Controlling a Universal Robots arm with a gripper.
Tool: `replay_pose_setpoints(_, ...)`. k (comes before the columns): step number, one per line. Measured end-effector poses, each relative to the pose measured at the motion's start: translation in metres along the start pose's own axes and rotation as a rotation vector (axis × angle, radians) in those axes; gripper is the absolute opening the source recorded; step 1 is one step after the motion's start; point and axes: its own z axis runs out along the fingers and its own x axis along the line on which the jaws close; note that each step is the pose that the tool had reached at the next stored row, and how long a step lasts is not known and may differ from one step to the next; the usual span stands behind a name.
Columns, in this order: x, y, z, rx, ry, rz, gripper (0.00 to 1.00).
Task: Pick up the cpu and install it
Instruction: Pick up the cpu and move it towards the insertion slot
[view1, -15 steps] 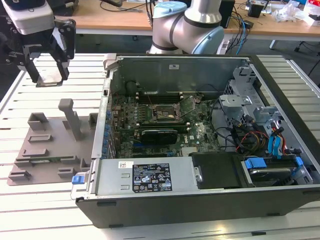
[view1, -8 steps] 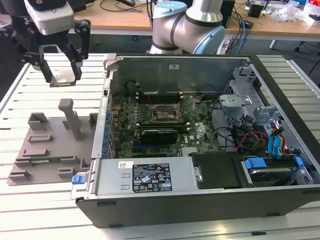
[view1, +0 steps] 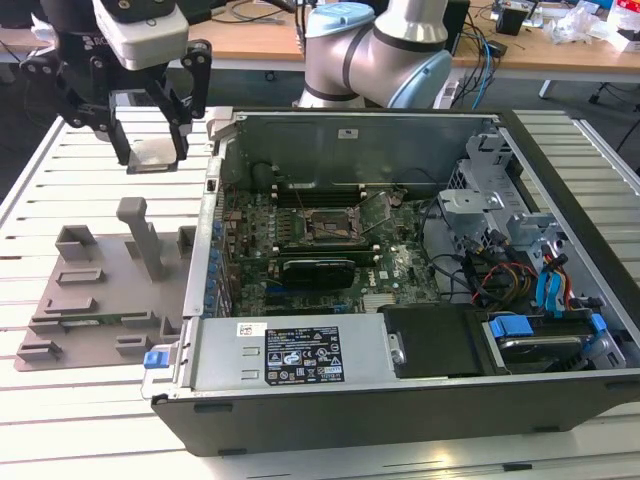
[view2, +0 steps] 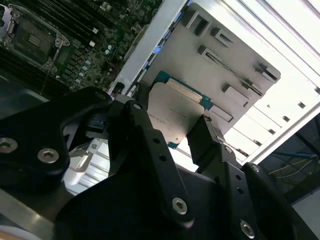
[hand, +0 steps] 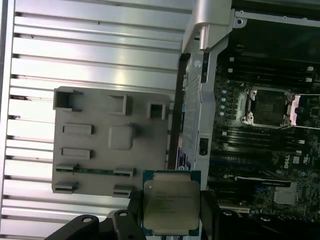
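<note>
My gripper (view1: 152, 148) hangs above the slatted table at the exterior view's left, just outside the open computer case (view1: 560, 190). It is shut on the cpu (view1: 156, 153), a small square chip with a silvery top plate. In both wrist views the cpu (hand: 170, 202) (view2: 172, 112) sits flat between the two black fingers (hand: 206, 205), gripped at opposite edges. The open socket (view1: 328, 225) (hand: 267, 107) on the motherboard lies inside the case, with its metal frame lifted. A grey fixture plate (view1: 90, 300) (hand: 100, 150) lies on the table below the gripper.
The case's left wall (view1: 200, 250) stands between the gripper and the motherboard. A long black expansion card (view1: 318, 268) lies in front of the socket. A power supply (view1: 290, 350), drive bays and cables (view1: 520, 270) fill the case's front and right. The arm's base (view1: 370, 50) stands behind the case.
</note>
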Motion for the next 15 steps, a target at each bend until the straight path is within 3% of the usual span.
replay_pose_setpoints(5,-0.0202,-0.0020,0.0005,0.0002,0.0001,0.000,0.55)
replay_pose_setpoints(8,-0.0266,-0.0026,0.0007,0.0002,0.0001,0.000,0.55)
replay_pose_setpoints(15,-0.0496,-0.0046,0.0013,0.0008,0.0002,0.000,0.55)
